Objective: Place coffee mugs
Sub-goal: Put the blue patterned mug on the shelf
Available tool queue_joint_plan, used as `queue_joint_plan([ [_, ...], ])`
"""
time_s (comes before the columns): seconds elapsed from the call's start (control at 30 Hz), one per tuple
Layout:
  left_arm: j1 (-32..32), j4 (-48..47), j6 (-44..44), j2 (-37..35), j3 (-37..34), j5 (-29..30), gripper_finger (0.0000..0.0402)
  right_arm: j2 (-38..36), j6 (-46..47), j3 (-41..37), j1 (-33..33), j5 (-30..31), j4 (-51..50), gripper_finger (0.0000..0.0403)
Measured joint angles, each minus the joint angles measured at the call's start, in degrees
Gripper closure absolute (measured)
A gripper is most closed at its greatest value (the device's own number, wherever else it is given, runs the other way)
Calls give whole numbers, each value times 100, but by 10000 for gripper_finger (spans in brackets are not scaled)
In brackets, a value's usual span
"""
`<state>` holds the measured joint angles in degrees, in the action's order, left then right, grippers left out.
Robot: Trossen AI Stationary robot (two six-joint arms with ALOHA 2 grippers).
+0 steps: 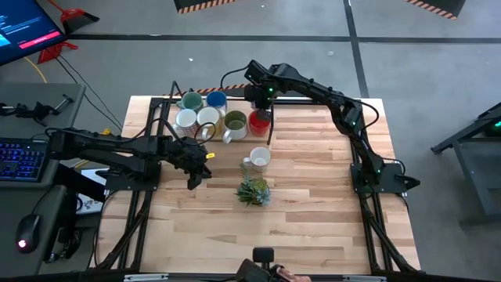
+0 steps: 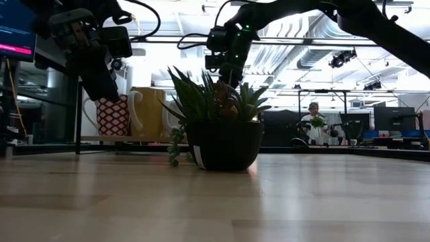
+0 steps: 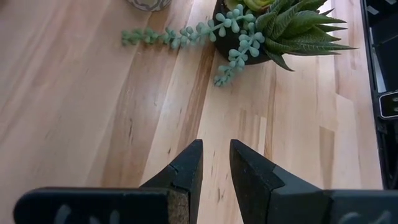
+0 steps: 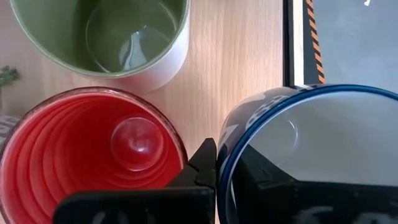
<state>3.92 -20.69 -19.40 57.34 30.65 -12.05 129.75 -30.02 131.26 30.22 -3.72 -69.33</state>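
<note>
Ribbed red mug point(image 4: 93, 162) beside smooth round blue-rimmed mug point(image 4: 311, 155), pale wood table point(image 4: 230, 62).

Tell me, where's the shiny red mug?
High view: the glossy red ceramic mug sits at the table's far edge, right of the olive green mug, under the right gripper.

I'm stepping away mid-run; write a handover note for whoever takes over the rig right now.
Left gripper: open, empty, above the table near the plant.
Right gripper: shut on the rim of a blue-rimmed mug, beside the red mug and olive mug.
Teal mug, blue mug and two white mugs are grouped alongside.
Done: six mugs stand grouped at the far edge.
Left: probably placing the held mug, then the lone white mug by the plant.
</note>
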Motion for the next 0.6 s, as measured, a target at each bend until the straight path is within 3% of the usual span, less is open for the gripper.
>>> queue_joint_plan([
  [0.6, 2, 0, 2, -1, 0, 63, 330, 0, -2, 0, 13, -103, -103, 403],
])
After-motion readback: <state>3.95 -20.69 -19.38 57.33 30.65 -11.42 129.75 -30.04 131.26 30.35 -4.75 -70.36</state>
